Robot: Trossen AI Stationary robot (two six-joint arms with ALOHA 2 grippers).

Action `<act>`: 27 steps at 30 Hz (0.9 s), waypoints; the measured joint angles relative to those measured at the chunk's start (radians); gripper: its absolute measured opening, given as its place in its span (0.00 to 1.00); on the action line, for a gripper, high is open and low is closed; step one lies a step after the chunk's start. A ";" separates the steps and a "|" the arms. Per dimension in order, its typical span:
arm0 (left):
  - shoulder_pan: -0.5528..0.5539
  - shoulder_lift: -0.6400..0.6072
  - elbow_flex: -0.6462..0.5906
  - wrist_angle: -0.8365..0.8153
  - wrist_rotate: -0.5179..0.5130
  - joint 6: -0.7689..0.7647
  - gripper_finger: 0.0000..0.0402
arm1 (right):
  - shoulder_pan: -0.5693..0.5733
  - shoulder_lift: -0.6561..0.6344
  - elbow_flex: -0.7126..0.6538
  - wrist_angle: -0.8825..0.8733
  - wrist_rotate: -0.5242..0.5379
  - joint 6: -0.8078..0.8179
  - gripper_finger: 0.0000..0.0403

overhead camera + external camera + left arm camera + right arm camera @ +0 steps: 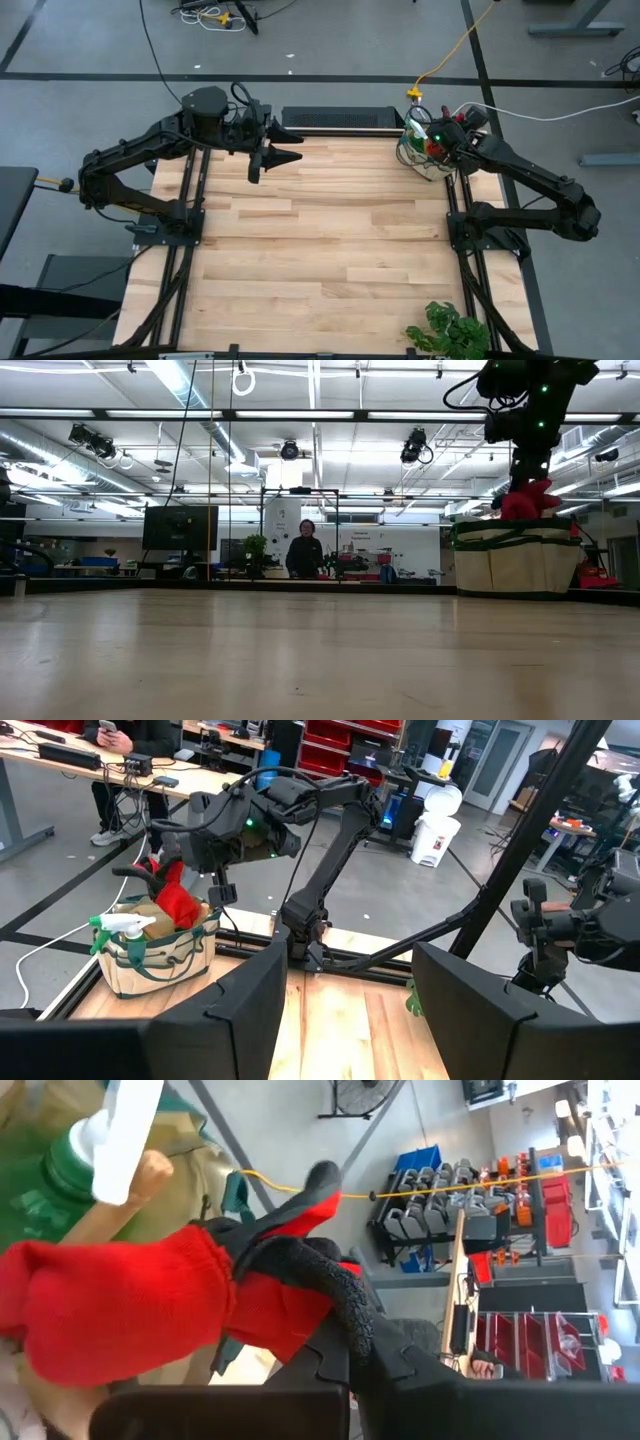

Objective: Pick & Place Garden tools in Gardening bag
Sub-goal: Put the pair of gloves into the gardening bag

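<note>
Far right corner of the pale wooden plank tabletop [320,250]: small rounded beige-tan fabric gardening bag with darker greenish rim and side pockets [421,148], standing upright near the edge. Right hand [438,141] directly above the bag's mouth, fingers closed on the red-and-black knitted glove [150,1315], black cuff and fingers bunched against the dark jaws, red body hanging down over the opening. In the low view, glove [527,500] showing just above the bag rim [515,530], partly inside or just over it, hard to say which from that level angle. Inside the bag, green spray bottle with white trigger head [122,927], nozzle pointing out over the rim, and beside it a rounded wooden handle end [148,1175], tool itself hidden. Left wrist view: bag [155,955] on the tabletop's corner, glove [178,900] red above it under the right arm's wrist. Left hand [266,152] at the far left of the tabletop, raised over the far edge, well apart from the bag, fingers spread wide and holding nothing. Leafy green plant [452,332] at the near right edge of the tabletop, well apart from the bag. Beyond the tabletop, a person [305,552] standing in the room behind.
</note>
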State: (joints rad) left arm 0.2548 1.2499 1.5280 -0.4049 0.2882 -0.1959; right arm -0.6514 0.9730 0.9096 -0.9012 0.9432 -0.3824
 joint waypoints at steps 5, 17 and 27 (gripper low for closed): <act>0.000 0.000 0.000 0.000 0.000 -0.001 0.55 | 0.000 0.000 -0.012 0.067 0.044 -0.012 0.00; 0.000 0.000 0.000 0.000 0.000 -0.001 0.55 | -0.043 0.000 -0.012 0.104 0.024 -0.044 0.00; 0.000 0.000 0.000 0.000 0.000 0.000 0.55 | -0.068 0.000 -0.014 0.097 -0.045 -0.042 0.00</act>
State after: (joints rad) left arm 0.2546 1.2499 1.5280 -0.4053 0.2884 -0.1963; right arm -0.7189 0.9728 0.8953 -0.8044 0.8982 -0.4248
